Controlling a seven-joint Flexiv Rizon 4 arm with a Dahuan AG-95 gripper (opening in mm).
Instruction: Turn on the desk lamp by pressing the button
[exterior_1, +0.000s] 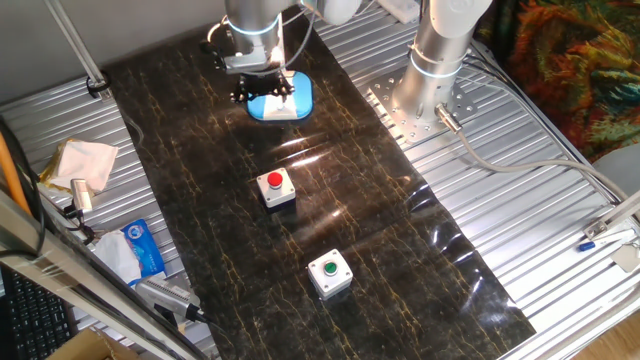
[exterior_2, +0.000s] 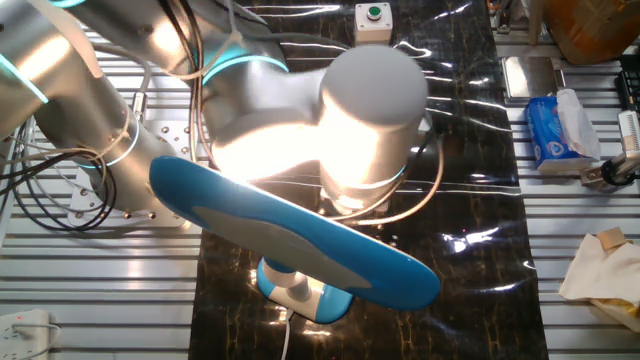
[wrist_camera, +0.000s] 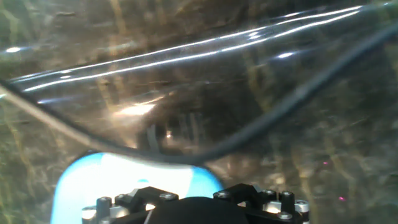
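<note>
On the dark mat, desk lamp (exterior_1: 281, 100), stem upright beside pincer (exterior_1: 265, 92).

No legible text, label, brand, number or sign appears in any view. The blue packet (exterior_1: 143, 248) at the table edge carries white print, but it is too small and blurred to read.

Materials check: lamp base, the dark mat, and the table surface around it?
Desk lamp base: likely moulded plastic, smooth light blue with a white top, soft sheen. Dark mat: looks like marble-print sheet under a clear glossy film, given the streaky glare and wrinkles; true material unclear. Table: ribbed metal, probably aluminium, silver with evenly spaced grooves.
</note>
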